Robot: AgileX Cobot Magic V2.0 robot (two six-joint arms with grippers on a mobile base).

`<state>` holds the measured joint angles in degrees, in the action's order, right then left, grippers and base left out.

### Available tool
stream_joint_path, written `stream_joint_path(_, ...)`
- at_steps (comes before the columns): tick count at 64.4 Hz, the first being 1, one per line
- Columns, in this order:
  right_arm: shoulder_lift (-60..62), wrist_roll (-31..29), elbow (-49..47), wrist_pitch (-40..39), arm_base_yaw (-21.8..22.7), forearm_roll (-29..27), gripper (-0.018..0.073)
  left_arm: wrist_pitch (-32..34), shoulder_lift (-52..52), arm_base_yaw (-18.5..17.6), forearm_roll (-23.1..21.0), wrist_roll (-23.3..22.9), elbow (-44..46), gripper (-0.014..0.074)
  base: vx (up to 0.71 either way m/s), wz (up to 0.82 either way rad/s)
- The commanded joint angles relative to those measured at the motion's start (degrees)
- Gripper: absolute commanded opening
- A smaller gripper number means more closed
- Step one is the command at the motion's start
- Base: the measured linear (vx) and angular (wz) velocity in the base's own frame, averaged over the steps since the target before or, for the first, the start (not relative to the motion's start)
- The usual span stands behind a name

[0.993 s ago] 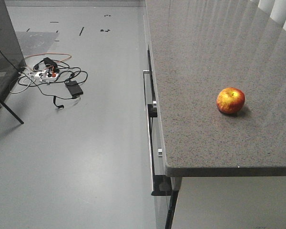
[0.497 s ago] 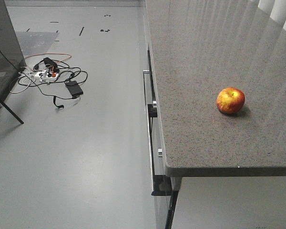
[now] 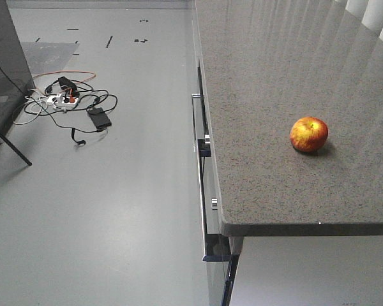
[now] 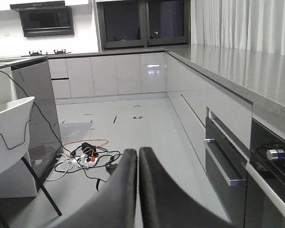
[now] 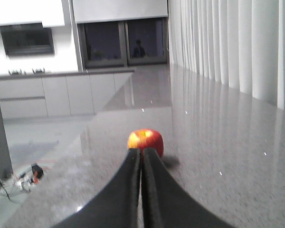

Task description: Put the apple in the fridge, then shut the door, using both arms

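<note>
The apple [image 3: 309, 134], red with yellow patches, rests alone on the grey speckled countertop [image 3: 268, 70], some way in from the near edge. In the right wrist view the apple [image 5: 146, 140] lies just beyond my right gripper [image 5: 142, 152]. That gripper is shut and empty, with its tips in line with the fruit and short of it. My left gripper [image 4: 137, 151] is shut too, holds nothing, and hangs over the kitchen floor. Neither gripper shows in the front view. The fridge and its door are out of view.
A tangle of cables with a power strip [image 3: 67, 102] lies on the floor at the left. Drawer handles [image 3: 201, 159] stick out from the counter front. A white chair [image 4: 9, 133] and a dark grey panel [image 4: 35, 109] stand at the left. Curtains [image 5: 237, 42] hang behind the counter.
</note>
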<state>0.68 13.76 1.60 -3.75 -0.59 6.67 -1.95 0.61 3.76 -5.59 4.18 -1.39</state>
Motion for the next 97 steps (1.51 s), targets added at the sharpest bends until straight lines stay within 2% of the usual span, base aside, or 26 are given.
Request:
stream_joint_path(1, 0.18, -0.05, -0.80, -5.81, 0.08, -1.10, 0.0000, 4.39, 0.87, -0.34, -0.41, -0.53, 1.02, -0.0006, 0.00, 0.00)
stream_joint_path(11, -3.00, -0.10, -7.10, -0.67, 0.08, -1.11, 0.0033, 4.39, 0.87, -0.34, -0.41, -0.53, 1.02, -0.0006, 0.00, 0.00)
stream_joint_path(18, -6.73, -0.21, -13.82, 1.47, 0.08, -1.11, 0.0104, 4.39, 0.87, -0.34, -0.41, -0.53, 1.02, -0.0006, 0.00, 0.00)
stream_joint_path(24, -11.13, -0.68, -19.65, 3.75, 0.08, -1.07, 0.0218, 4.39, 0.87, -0.34, -0.41, -0.53, 1.02, -0.0006, 0.00, 0.00)
stream_joint_path(40, -21.81, -0.66, -30.25, 13.24, 0.08, -1.07, 0.0654, 4.39, 0.87, -0.34, -0.41, -0.53, 1.02, -0.0006, 0.00, 0.00)
stream_joint_path(45, -24.36, -1.56, -30.48, 11.50, 0.08, -0.40, 0.0724, 4.39, 0.87, -0.34, -0.41, -0.53, 1.02, -0.0006, 0.00, 0.00)
stream_joint_path(51, -26.40, -4.09, -30.48, 7.11, 0.08, 1.68, 0.0726, 4.39, 0.87, -0.34, -0.41, -0.53, 1.02, -0.0006, 0.00, 0.00)
stream_joint_path(56, -28.23, -5.55, -30.48, 1.56, 0.08, 1.68, 0.0717, 4.39, 0.87, -0.34, -0.41, -0.53, 1.02, -0.0006, 0.00, 0.00)
stream_joint_path(60, -29.79, -6.32, -31.45, 0.32, 0.08, 1.68, 0.0709, 4.39, 0.87, -0.34, -0.41, -0.53, 1.02, -0.0006, 0.00, 0.00)
stream_joint_path(72, -38.72, -6.73, -42.25, 9.00, 0.08, 1.51, 0.0689, 4.39, 0.87, -0.34, -0.41, -0.53, 1.02, -0.0006, 0.00, 0.00)
stream_joint_path(82, -49.36, -9.94, -54.20, 14.41, 0.08, 1.16, 0.0685, 4.39, 0.87, -0.34, -0.41, -0.53, 1.02, -0.0006, 0.00, 0.00)
stream_joint_path(91, -59.28, -12.41, -64.74, 18.59, 0.08, -1.42, 0.0678, 4.39, 0.87, -0.34, -0.41, -0.53, 1.02, -0.0006, 0.00, 0.00)
stream_joint_path(97, -66.41, -16.19, -70.30, 20.96, 0.08, -5.56, 0.0674, 4.39, 0.87, -0.34, -0.41, -0.53, 1.02, -0.0006, 0.00, 0.00)
